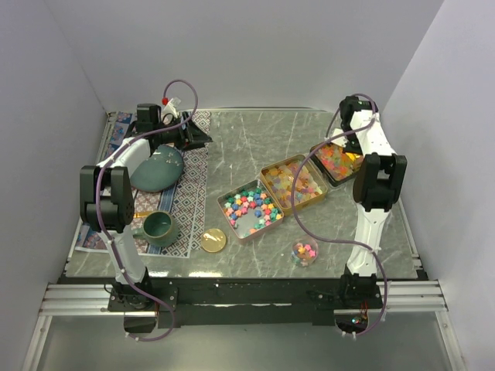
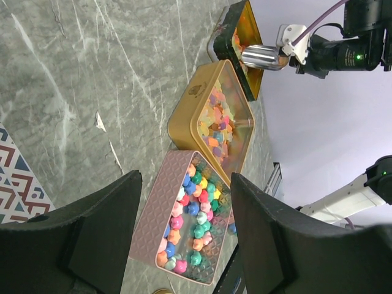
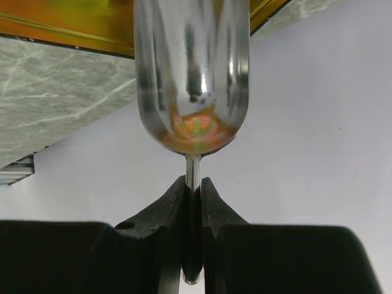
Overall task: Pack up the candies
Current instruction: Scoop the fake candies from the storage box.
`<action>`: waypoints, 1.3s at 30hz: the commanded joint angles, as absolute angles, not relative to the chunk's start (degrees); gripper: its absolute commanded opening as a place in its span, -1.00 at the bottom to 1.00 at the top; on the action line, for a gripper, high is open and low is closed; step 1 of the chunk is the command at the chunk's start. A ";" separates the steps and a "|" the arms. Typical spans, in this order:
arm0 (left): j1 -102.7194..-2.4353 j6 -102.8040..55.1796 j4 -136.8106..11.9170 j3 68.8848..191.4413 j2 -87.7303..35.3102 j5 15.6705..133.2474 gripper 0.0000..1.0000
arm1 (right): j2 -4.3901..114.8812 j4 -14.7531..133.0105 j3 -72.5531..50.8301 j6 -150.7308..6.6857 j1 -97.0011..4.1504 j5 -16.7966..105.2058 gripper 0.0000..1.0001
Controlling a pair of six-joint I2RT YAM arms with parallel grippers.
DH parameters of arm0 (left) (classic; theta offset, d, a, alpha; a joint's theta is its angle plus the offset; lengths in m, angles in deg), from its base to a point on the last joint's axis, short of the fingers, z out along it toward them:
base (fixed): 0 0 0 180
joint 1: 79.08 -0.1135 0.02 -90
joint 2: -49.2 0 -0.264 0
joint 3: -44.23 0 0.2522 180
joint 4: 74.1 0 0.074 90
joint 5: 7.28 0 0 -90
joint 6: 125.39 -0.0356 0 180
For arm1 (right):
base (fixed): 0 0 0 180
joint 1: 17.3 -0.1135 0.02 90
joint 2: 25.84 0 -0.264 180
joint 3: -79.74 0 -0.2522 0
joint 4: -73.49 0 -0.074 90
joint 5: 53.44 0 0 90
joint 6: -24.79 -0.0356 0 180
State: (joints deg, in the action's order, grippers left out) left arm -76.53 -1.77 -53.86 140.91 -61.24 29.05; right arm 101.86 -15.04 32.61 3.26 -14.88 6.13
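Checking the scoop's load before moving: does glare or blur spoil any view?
Right wrist: the shiny metal scoop shows mirror reflections, its bowl's inside still visible. Left wrist: pink tin of pastel candies sharp. Top external: evenly lit, candies tiny.

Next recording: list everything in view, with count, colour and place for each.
pink tin: one, pink, table centre, open
gold tin: one, gold, right of the pink tin, open
third tin: one, dark outside and gold inside, far right
candies: many, mixed pastels in the pink tin, orange-yellow in the other two tins
cup: one, clear, near edge, holding a few candies
lid: one, gold, round, left of the pink tin
mug: one, teal, on the mat
dish: one, teal, behind the mug
mat: one, patterned, left side
table: one, grey marble
scoop: one, silver, at the third tin
left pincer: open, back left
right pincer: shut on the scoop's handle
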 commanded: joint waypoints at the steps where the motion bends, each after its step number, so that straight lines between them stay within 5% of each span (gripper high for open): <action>1: -76.70 -3.13 -55.16 140.18 -58.21 28.58 0.30 | 103.89 -17.00 35.32 14.42 -14.14 7.20 -1.00; 9: -76.62 -3.05 -55.95 139.64 -58.38 28.93 0.30 | 102.05 -22.54 40.77 14.33 -13.78 13.53 -1.00; 39: -75.03 -6.30 -52.96 140.08 -59.79 30.51 0.30 | 104.86 -14.19 28.20 9.41 -16.42 14.50 -1.00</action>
